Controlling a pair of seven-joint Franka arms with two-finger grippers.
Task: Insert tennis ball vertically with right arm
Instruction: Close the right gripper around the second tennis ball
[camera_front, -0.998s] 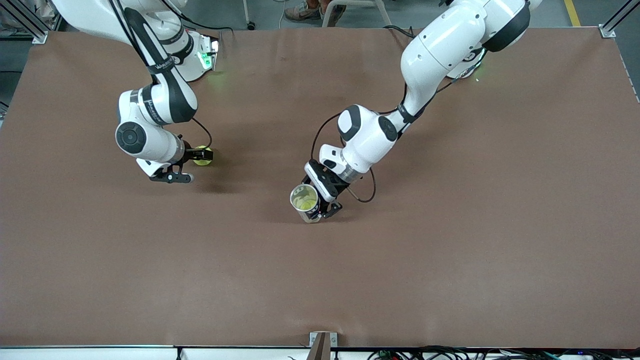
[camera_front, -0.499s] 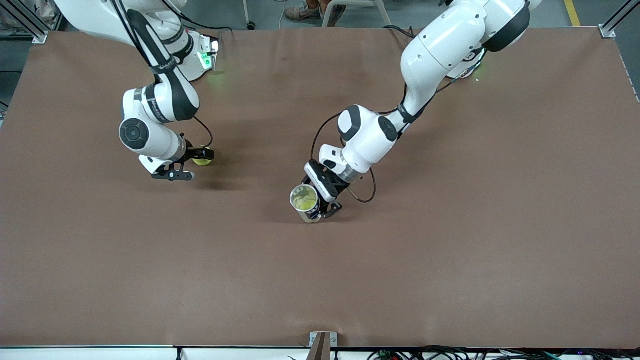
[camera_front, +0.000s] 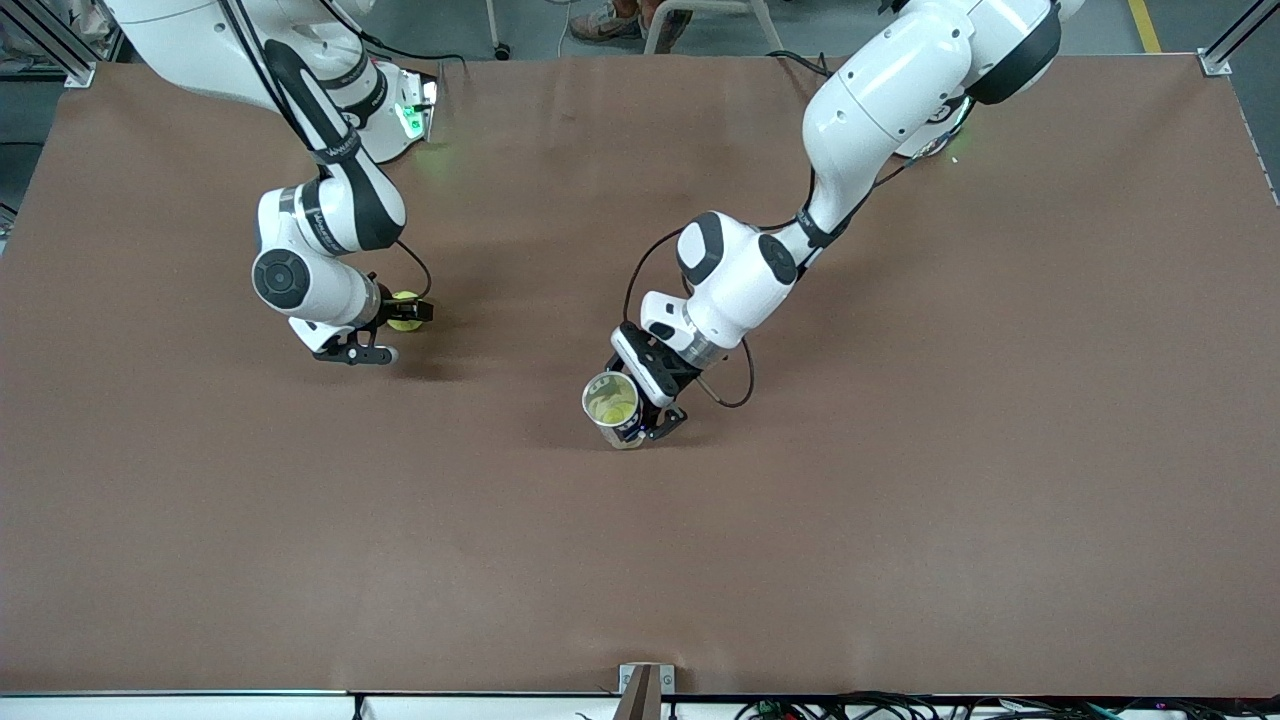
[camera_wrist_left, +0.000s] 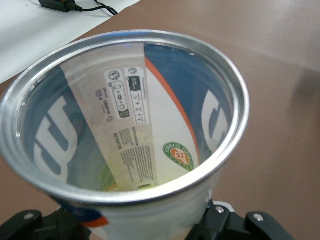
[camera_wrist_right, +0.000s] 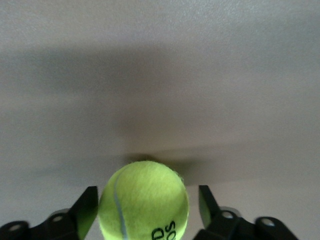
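A yellow-green tennis ball (camera_front: 403, 312) lies on the brown table toward the right arm's end. My right gripper (camera_front: 410, 314) is low at the table, open, with a finger on each side of the ball (camera_wrist_right: 144, 202) and small gaps showing. My left gripper (camera_front: 652, 405) is shut on a clear tennis ball can (camera_front: 612, 402) near the table's middle. The can stands about upright with its open silver rim (camera_wrist_left: 235, 90) facing up. Something yellow-green shows at the can's bottom. The left gripper (camera_wrist_left: 145, 227) clamps the can's wall just below the rim.
The brown table (camera_front: 900, 450) stretches wide around both arms. A small metal bracket (camera_front: 645, 685) sits at the table edge nearest the front camera. The arm bases stand along the edge farthest from it.
My right arm has shifted toward the ball and the left arm's end, bringing its fingers around the ball. The ball has stayed put. The left arm and the can have not moved.
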